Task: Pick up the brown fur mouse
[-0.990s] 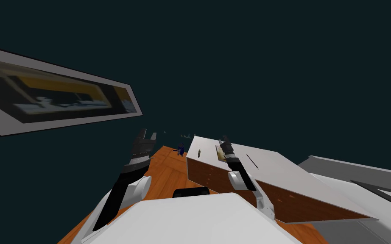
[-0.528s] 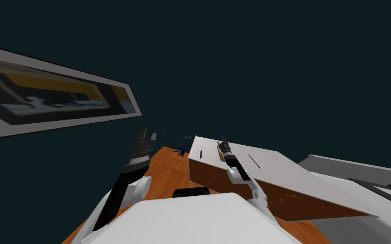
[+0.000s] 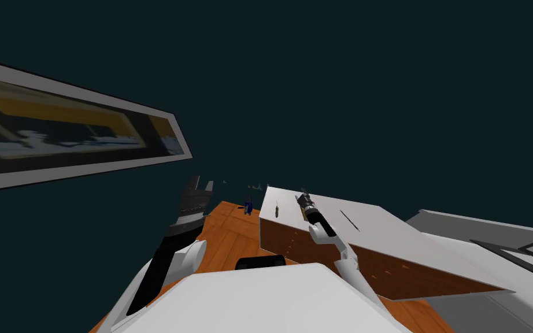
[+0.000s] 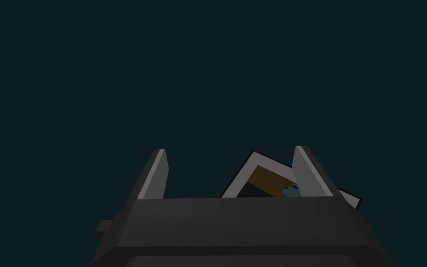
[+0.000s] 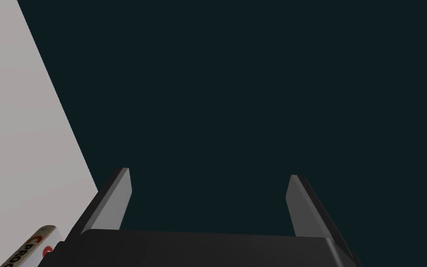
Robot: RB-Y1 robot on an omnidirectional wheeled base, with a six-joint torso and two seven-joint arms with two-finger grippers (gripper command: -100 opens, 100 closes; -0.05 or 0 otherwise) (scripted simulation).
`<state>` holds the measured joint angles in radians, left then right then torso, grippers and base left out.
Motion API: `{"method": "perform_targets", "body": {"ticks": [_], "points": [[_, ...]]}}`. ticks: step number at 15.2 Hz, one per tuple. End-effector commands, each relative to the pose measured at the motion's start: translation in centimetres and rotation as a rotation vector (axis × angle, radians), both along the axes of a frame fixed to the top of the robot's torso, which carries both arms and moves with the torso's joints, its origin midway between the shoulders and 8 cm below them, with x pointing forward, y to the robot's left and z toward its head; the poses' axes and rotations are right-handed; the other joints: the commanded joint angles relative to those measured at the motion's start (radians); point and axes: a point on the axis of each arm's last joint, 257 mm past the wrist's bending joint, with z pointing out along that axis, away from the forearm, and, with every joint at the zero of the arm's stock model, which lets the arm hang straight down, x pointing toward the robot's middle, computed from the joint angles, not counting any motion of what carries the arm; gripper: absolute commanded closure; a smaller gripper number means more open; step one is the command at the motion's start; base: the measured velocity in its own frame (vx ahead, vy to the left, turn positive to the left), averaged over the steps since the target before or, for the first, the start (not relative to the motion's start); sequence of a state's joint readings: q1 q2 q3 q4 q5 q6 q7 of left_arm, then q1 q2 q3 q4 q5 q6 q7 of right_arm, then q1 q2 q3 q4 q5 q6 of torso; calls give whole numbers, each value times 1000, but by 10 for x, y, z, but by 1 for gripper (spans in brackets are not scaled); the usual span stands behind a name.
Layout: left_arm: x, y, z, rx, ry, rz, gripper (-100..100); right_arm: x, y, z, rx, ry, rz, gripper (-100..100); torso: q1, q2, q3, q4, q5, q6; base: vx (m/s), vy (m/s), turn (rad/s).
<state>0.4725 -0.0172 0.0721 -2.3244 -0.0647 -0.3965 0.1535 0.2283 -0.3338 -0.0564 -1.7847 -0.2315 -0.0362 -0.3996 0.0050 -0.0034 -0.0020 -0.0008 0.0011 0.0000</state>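
Note:
A tiny, thin brownish thing, the mouse (image 3: 276, 206) as far as I can tell, lies on the white top of a wood-fronted cabinet (image 3: 375, 231). My right gripper (image 3: 302, 193) reaches over that top, a little to the right of the mouse and past it. In the right wrist view the right gripper (image 5: 208, 185) stands open with nothing between its fingers, and the white top (image 5: 18, 139) lies off to one side. My left gripper (image 3: 200, 185) is raised left of the cabinet, above the floor; the left gripper (image 4: 231, 162) is open and empty.
A pale yellowish item (image 3: 303, 213) lies on the cabinet top under my right wrist; a labelled item with red letters (image 5: 29, 250) shows beside the right gripper's body. A small blue object (image 3: 248, 205) stands on the orange wood floor (image 3: 225, 231). White furniture (image 3: 491, 243) stands at the right.
My right arm has stretched further forward over the cabinet top, carrying the gripper past the yellowish item. The left arm has stayed still. The head view has shifted slightly.

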Motion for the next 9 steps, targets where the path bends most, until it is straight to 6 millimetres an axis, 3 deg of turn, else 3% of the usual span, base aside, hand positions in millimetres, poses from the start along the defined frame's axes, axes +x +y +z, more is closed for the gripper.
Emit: {"method": "perform_targets", "body": {"ticks": [1,2,9], "points": [[0,0,0,0,0,0,0,3,-2,-9,25,31,-4,-100,0,0,0,0,0,0,23,51,-15],[0,0,0,0,0,0,0,11,-8,-22,83,69,-10,-100,-1,1,0,0,0,0,24,57,-35],[0,0,0,0,0,0,0,22,-21,-61,208,203,-39,-100,0,0,0,0,0,0,27,68,-30]]}}
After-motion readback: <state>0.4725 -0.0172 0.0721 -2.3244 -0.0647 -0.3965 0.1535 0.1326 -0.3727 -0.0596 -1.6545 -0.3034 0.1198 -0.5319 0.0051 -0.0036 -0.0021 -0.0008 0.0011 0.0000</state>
